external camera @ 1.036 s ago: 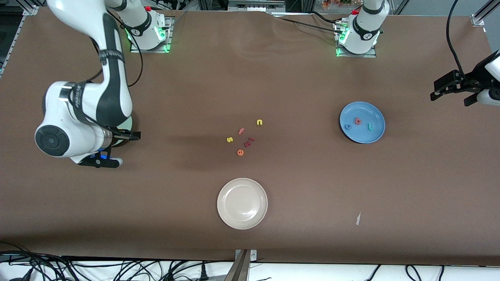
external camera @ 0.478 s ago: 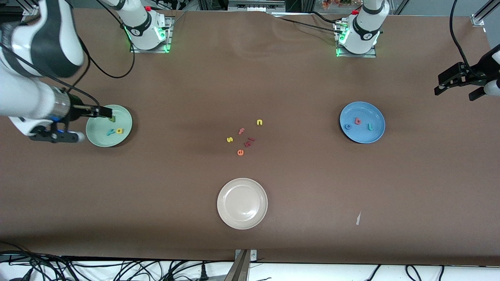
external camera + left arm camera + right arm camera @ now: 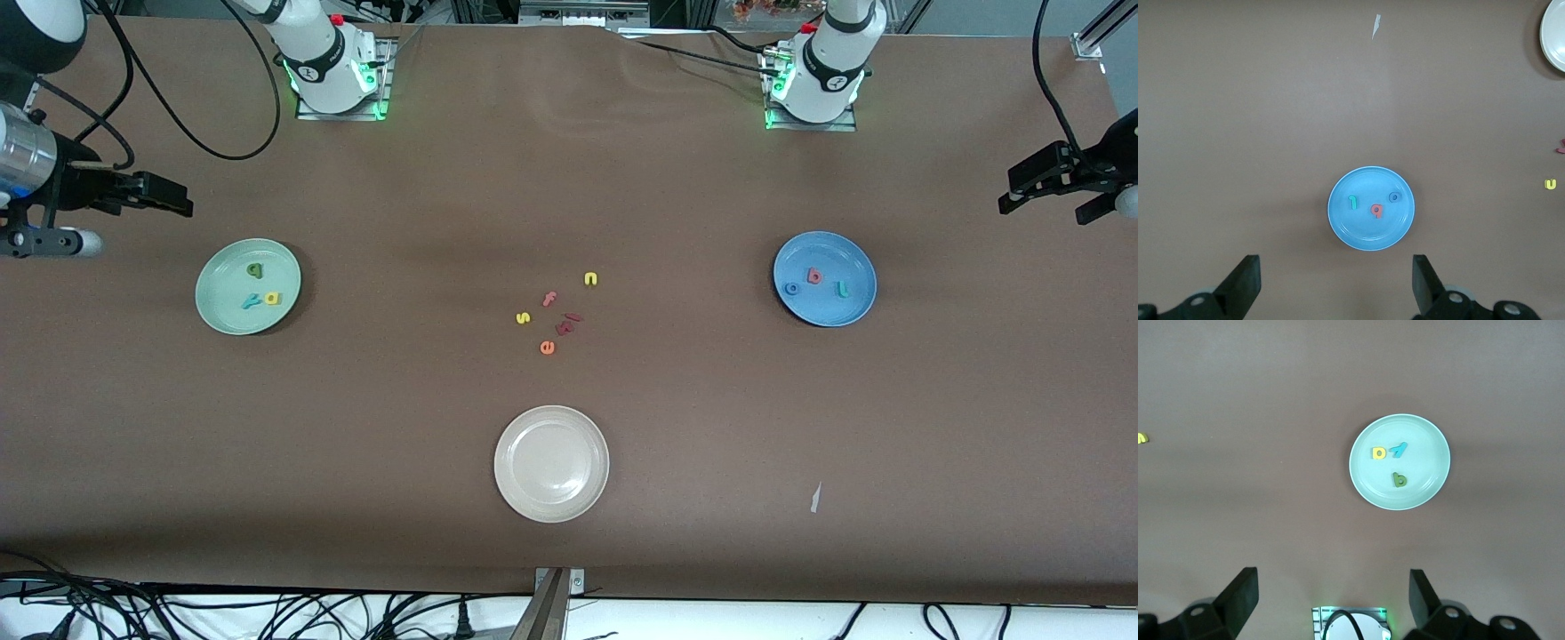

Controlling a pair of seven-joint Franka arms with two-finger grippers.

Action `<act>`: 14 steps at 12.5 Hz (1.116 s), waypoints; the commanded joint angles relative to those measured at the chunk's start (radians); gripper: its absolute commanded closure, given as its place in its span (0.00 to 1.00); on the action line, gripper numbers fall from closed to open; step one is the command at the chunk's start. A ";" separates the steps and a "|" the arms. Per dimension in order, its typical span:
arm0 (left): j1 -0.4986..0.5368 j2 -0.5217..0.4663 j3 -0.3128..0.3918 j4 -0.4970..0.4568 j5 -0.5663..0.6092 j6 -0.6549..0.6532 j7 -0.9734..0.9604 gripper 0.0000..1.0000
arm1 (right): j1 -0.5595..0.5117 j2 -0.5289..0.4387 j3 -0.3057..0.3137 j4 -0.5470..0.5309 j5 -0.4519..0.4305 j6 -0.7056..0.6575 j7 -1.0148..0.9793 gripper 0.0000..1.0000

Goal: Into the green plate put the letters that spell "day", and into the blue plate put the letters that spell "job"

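Observation:
The green plate (image 3: 222,311) holds a dark green letter (image 3: 256,269), a yellow letter with a round bowl (image 3: 272,299) and a teal "y" (image 3: 252,301). The right wrist view shows the same plate (image 3: 1401,497) with its three letters. The blue plate (image 3: 825,307) holds a blue "o" (image 3: 791,288), a pinkish-red "b" (image 3: 814,276) and a teal "j" (image 3: 842,289); it shows again in the left wrist view (image 3: 1370,233). My right gripper (image 3: 173,197) hangs open and empty over the right arm's end of the table, off the green plate. My left gripper (image 3: 1042,212) hangs open and empty at the left arm's end.
Loose letters lie mid-table: a yellow "n" (image 3: 590,279), pink "f" (image 3: 549,299), yellow "s" (image 3: 523,317), orange "e" (image 3: 547,348) and dark red pieces (image 3: 567,323). A cream-white plate (image 3: 551,462) sits nearer the camera. A paper scrap (image 3: 815,498) lies toward the left arm's end.
The right arm has swung up and away from the green plate toward its end of the table, uncovering the plate and its three letters. The left gripper drifted slightly outward.

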 commanded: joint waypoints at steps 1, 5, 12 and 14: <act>0.006 -0.008 0.003 0.000 -0.017 -0.025 0.026 0.00 | -0.018 -0.019 0.018 0.009 -0.014 -0.022 -0.014 0.00; 0.009 -0.005 -0.001 0.011 -0.017 -0.023 0.025 0.00 | -0.010 -0.014 0.016 0.009 -0.008 -0.016 -0.010 0.00; 0.007 -0.005 -0.004 0.012 -0.015 -0.025 0.023 0.00 | 0.002 -0.003 0.021 0.009 -0.006 0.013 -0.008 0.00; 0.006 -0.006 -0.006 0.012 -0.015 -0.025 0.022 0.00 | 0.005 -0.002 0.021 0.009 -0.006 0.024 -0.006 0.00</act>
